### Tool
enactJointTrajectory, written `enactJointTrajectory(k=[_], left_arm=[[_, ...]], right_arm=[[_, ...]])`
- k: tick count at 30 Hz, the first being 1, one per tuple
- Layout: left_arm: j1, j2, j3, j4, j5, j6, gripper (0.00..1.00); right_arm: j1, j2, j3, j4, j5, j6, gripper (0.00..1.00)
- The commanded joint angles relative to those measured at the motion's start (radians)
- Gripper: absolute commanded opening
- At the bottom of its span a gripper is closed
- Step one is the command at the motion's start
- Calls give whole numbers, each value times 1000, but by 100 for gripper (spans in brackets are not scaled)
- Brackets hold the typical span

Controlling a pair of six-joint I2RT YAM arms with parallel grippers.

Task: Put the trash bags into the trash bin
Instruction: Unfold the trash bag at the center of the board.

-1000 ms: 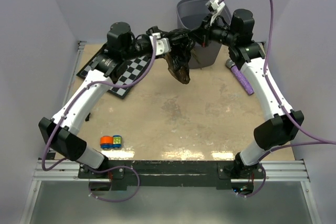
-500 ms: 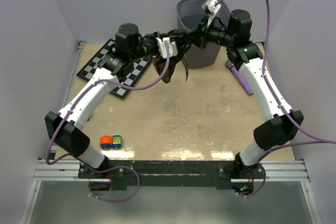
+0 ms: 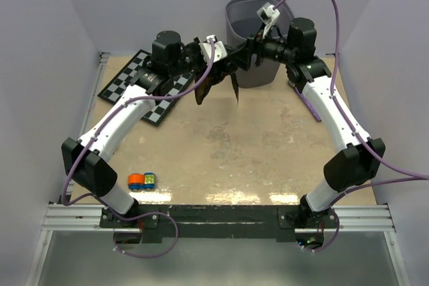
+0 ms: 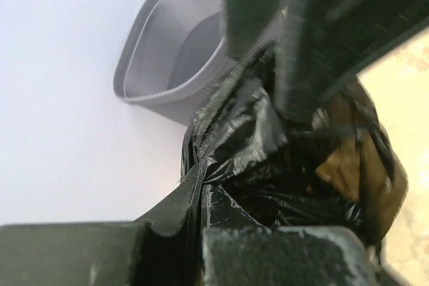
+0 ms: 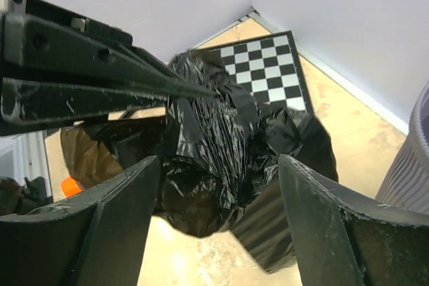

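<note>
Right wrist view: right jaws gape wide, not gripping the trash bag (image 5: 208, 159) that the left jaws pinch shut.

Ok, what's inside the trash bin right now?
Only bare grey mesh wall shows inside the trash bin, with no bag in the visible part. Its outer side is partly covered by the trash bag hanging in front of it.

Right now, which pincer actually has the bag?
The left pincer: its jaws are shut on the black bag. The right pincer stands open, its jaws wide apart on either side of the bag.
</note>
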Motion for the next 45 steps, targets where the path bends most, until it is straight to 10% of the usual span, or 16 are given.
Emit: enactJointTrajectory(k=[1,11,19,32,45], left_arm=[[-4,-22,25,53,-92,-145,0],[-3,-34,29,81,-250,-288,0],[-3,-66,14,74,-307,-380,0],[-1,-88,2,90,-444,-401,0],[34,-163,-58,48,-396,-388,0]], right_arm=[[4,-10,-17,57,-11,66,77],[59,16,-42,86,-30,127,98],[87,62,36,17,260,118,98],[137,101,115,9,316,139,98],[133,167,131,121,78,95,0]])
